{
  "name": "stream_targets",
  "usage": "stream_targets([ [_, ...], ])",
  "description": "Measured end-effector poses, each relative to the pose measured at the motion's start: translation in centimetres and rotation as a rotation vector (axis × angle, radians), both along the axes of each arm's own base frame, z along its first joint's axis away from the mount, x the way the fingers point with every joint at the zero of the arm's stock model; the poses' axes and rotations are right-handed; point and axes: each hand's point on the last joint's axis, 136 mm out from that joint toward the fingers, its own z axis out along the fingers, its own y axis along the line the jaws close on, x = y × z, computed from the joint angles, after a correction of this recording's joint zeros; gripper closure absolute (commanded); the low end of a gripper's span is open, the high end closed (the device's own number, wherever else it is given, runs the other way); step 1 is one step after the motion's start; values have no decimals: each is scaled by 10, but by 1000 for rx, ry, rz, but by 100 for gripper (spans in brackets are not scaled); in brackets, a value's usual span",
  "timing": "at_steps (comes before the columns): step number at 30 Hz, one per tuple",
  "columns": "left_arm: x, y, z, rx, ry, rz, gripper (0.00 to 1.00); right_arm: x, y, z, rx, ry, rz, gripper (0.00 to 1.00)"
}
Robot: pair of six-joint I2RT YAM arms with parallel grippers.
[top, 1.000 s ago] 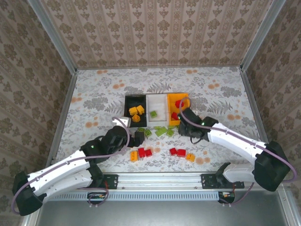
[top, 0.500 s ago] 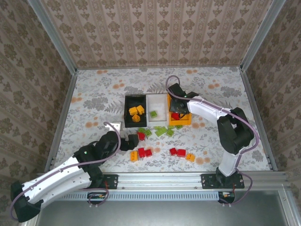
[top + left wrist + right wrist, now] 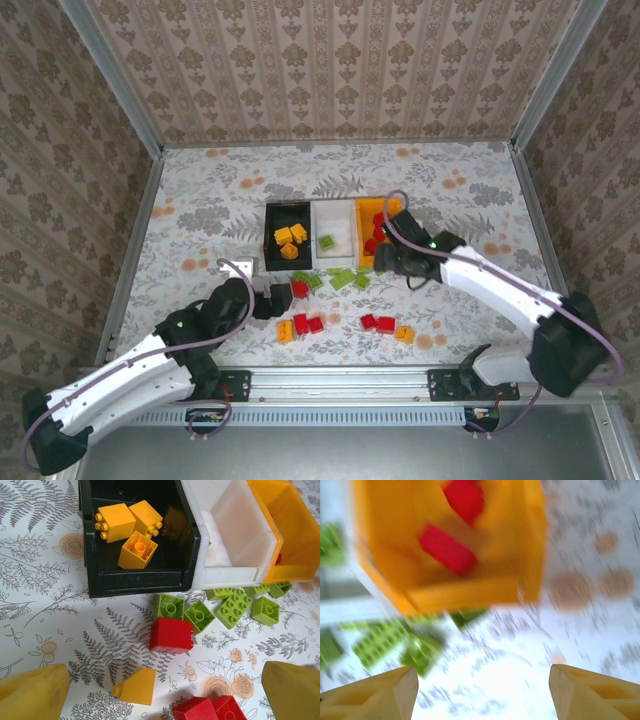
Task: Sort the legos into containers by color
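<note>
Overhead view: three bins are set side by side, walls touching, at the middle of the table [image 3: 200,230]; the black bin [image 3: 275,215] is on the left, the white bin [image 3: 340,225] in the centre, the orange bin [image 3: 368,212] on the right. Yellow bricks [image 3: 290,240] are noted in the black bin, one green brick [image 3: 326,242] in the white bin, red bricks [image 3: 374,243] in the orange bin. Loose green bricks [image 3: 346,280] lie just in front of the bins; further red and yellow pieces are scattered nearer the arm bases. The left claw [image 3: 276,298] is held raised, just beside a loose red brick [image 3: 299,289]; the right claw [image 3: 384,258] is placed at the near end of the orange bin.

Left wrist view: the left claw [image 3: 165,682] is found spread wide, with nothing gripped between its fingers [image 3: 32,690]; the loose red brick [image 3: 171,635] lies on the table ahead, just beside the loose green bricks [image 3: 220,607]; a single yellow brick [image 3: 137,686] lies nearer; three yellow bricks [image 3: 130,525] are seen in the black bin [image 3: 140,577].

Right wrist view, blurred: the right claw [image 3: 482,690] is found parted, with nothing held between its fingers [image 3: 375,692]; the orange bin [image 3: 470,595] is seen ahead, two red bricks [image 3: 452,550] inside it; loose green bricks [image 3: 385,640] lie before it, to the left.
</note>
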Motion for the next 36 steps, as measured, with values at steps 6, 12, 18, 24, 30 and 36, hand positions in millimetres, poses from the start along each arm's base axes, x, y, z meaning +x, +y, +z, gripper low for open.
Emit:
stream_targets([
  [6, 4, 6, -12, 6, 13, 26, 0, -69, -30, -34, 7, 180, -65, 29],
  [12, 5, 9, -17, 6, 29, 35, 0, -106, -23, -60, 47, 343, -76, 30],
  [18, 5, 9, -17, 2, 35, 36, 0, -125, -13, -75, 41, 444, -47, 30],
  [24, 4, 10, -22, 6, 44, 35, 0, -137, -13, -94, 23, 505, -50, 37],
  [30, 3, 11, -24, 8, 52, 34, 0, -137, -8, -99, 35, 521, -56, 55],
  [36, 4, 11, -24, 5, 52, 36, 0, -133, -4, -96, 47, 507, -39, 68],
])
